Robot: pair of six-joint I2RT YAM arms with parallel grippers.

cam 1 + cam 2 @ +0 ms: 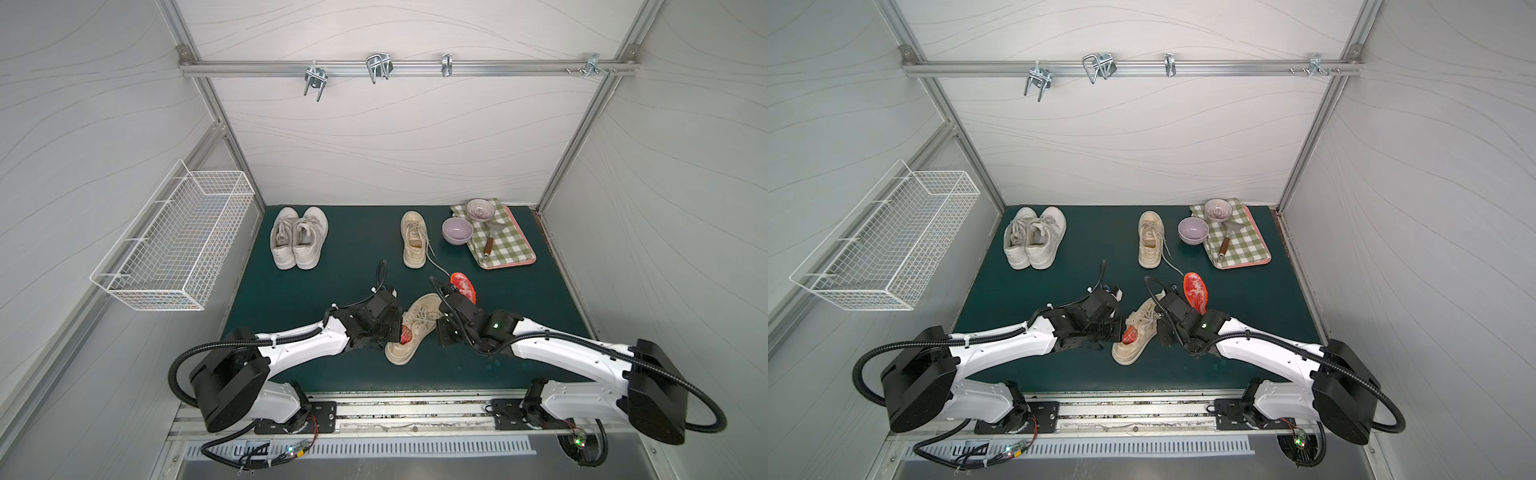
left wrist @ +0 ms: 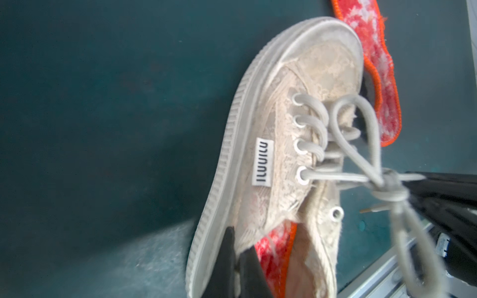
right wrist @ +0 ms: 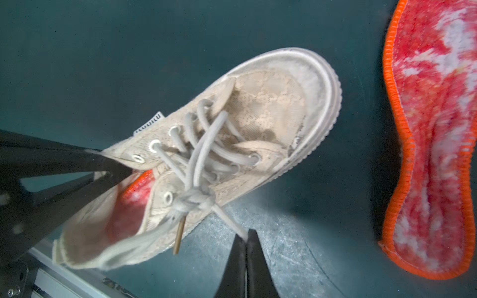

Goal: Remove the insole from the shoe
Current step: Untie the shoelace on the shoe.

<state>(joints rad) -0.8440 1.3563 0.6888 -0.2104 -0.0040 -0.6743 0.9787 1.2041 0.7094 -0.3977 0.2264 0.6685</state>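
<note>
I am working over the green mat, where the beige shoe is lying between my two pincers, its heel opening facing my left pincer, which is clamping the shoe's side wall at the collar, one finger outside and one inside. The red insole is sitting inside the shoe, just beside that inner finger. A second insole is lying on the mat beyond my right pincer, which is pinching the end of the lace, jaws together

Lacy cloth shoe, fuzzy insole
</note>
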